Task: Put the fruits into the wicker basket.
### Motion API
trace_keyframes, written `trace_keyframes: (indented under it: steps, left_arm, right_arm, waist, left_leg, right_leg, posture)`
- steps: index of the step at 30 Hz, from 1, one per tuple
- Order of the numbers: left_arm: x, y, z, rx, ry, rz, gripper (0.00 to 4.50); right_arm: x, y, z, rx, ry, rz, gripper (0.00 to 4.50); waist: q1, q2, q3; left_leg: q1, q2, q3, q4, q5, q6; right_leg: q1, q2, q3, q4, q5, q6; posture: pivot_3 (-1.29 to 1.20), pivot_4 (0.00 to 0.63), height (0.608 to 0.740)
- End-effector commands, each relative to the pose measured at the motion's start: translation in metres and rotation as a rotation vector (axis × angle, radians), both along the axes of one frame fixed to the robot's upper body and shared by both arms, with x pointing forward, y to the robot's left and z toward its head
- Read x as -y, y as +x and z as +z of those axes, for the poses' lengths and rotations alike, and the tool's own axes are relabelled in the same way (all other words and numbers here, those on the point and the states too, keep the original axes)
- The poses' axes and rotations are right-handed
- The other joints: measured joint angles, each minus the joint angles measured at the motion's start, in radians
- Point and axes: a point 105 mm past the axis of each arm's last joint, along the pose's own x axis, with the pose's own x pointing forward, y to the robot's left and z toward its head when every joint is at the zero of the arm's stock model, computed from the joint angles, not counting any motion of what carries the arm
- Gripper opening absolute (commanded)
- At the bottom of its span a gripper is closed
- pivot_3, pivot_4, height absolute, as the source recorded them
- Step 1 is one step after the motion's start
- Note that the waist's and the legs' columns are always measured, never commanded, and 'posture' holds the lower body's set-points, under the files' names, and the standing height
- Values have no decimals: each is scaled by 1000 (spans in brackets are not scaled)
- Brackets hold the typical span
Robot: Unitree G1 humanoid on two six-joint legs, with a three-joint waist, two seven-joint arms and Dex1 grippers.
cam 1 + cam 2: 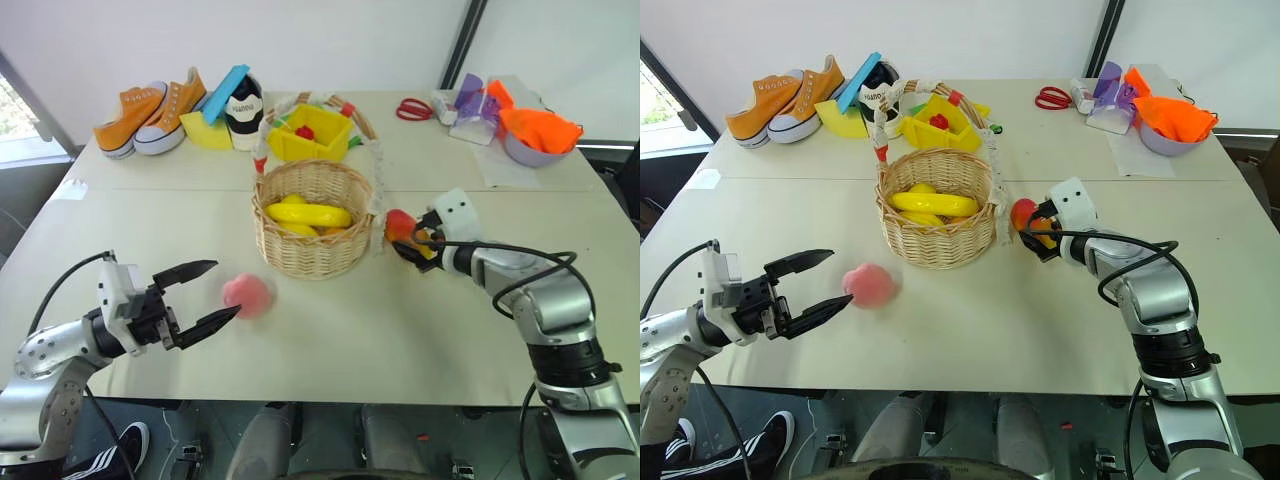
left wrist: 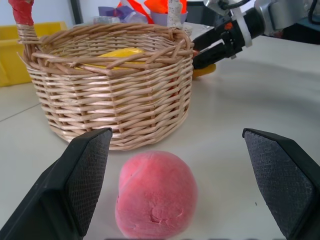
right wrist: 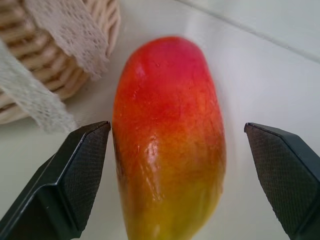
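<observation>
Pale and wide, the table (image 1: 420,330) stood before a white wall, two boards joined along a seam. On the left near side the left gripper (image 1: 200,293) lay level with its black fingers spread wide, aimed rightward at the pink peach (image 1: 247,295), which sat on the bare tabletop just beyond the fingertips, between them in the wrist view and not clasped. On the right, the right gripper (image 1: 411,240) tilted downward with its jaws wide apart on either side of the red-and-yellow mango (image 3: 167,140); the mango lay on the table, and neither pad could be seen touching it. Just left of the mango hung a strip of white lace from the wicker basket (image 1: 312,252), which stood in the middle of the table, between the two fruits, with yellow bananas (image 1: 308,214) inside. Farther back sat a yellow plastic bin (image 1: 310,135) holding a small red piece, with orange sneakers (image 1: 150,115) at the far left. At the far right lay red scissors (image 1: 412,108) and a bowl (image 1: 535,150) of orange cloth.
</observation>
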Motion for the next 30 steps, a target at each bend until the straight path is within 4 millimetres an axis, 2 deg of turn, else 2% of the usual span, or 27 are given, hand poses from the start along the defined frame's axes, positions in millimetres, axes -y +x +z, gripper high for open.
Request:
trace_keyframes:
  steps: [1,3,4,6,8,13,18,24,26,28,30]
  left_arm:
    - [4,0,9,52,6,-5,4500]
    - [3,2,9,57,4,5,4500]
    - [3,2,9,58,5,9,4500]
    - [3,3,8,61,5,15,4500]
    - [2,4,9,62,-2,23,4500]
    - [0,6,7,57,-9,36,4500]
    - [-1,8,7,63,-19,48,4500]
    - [-2,11,8,73,-36,55,4500]
    - [-4,16,9,86,-38,69,4500]
    - [-4,18,9,93,-36,68,4500]
    - [-4,20,9,96,-36,63,4500]
  right_arm:
    - [3,9,11,53,10,-33,4485]
    - [3,11,12,58,35,-42,4485]
    - [3,11,12,59,40,-42,4246]
    - [1,11,15,77,52,-34,3686]
    - [0,9,17,78,70,-29,2746]
    - [0,-2,20,78,86,5,2746]
    - [18,-23,32,98,108,20,2746]
    - [16,-84,41,46,148,290,2746]
    - [18,-113,38,-27,137,402,2746]
    - [11,-127,41,-66,154,476,2746]
    - [2,-130,48,-47,179,523,2746]
  waist:
    - [0,0,0]
    - [-1,0,0]
    - [-1,0,0]
    - [-1,0,0]
    - [0,0,0]
    - [1,0,0]
    - [4,0,0]
    - [5,0,0]
    - [3,1,0]
    - [-2,0,1]
    - [-7,0,1]
  left_leg:
    - [0,0,0,0,0,0]
    - [0,0,0,0,0,0]
    - [0,0,0,0,0,0]
    - [0,0,0,0,0,0]
    - [0,0,0,0,0,0]
    - [0,0,0,0,0,0]
    - [0,0,0,0,0,0]
    - [0,0,0,0,-1,1]
    - [-1,0,0,0,-1,1]
    - [0,0,0,1,-1,1]
    - [0,1,1,1,-1,1]
  right_leg:
    - [0,0,0,0,0,0]
    - [0,0,0,0,0,0]
    - [0,0,0,0,0,0]
    - [0,0,0,0,0,0]
    - [0,0,0,0,0,0]
    - [0,0,0,0,0,0]
    - [0,0,0,0,0,0]
    - [5,0,-1,-2,0,0]
    - [5,0,-1,-2,0,0]
    - [6,-1,-1,-2,0,0]
    - [5,0,-1,-2,0,0]
  posture:
    - [0,150,740]
    - [0,150,740]
    - [0,150,740]
    - [0,150,740]
    - [0,150,740]
    - [0,150,740]
    - [0,150,740]
    - [0,150,740]
    - [0,150,740]
    - [0,150,740]
    - [0,150,740]
